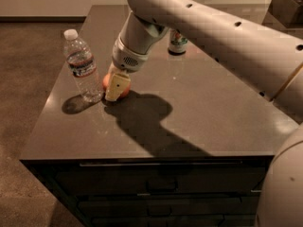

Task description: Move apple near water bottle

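The water bottle stands upright near the left edge of the dark counter; it is clear and ribbed, with a white cap and a blue-red label. The red-orange apple rests on the counter just right of the bottle's base. My gripper is down around the apple, and its cream finger covers most of the fruit. Only the apple's left and right edges show. A small gap separates apple and bottle.
A green-and-white soda can stands at the back of the counter, partly behind my arm. A dark box sits at the far right. The counter's left edge lies close beside the bottle. Drawers run below the front edge.
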Robot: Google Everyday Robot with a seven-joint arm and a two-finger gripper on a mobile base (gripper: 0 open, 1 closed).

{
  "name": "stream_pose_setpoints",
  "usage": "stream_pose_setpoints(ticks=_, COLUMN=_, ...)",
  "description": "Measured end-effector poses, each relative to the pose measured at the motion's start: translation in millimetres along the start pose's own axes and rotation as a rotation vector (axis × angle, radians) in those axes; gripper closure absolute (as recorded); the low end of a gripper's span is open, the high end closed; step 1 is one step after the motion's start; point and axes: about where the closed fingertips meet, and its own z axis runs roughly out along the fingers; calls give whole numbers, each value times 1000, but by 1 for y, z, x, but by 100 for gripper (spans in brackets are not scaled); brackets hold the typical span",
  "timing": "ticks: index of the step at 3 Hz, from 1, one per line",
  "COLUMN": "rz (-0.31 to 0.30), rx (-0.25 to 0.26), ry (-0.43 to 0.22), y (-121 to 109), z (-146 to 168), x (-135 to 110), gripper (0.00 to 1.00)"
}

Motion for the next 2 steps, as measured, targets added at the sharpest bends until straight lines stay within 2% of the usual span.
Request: stream_pose_setpoints(ticks=2, rz=-3, rx=-5, ry=1, y=1, z=3, x=-1, gripper=12)
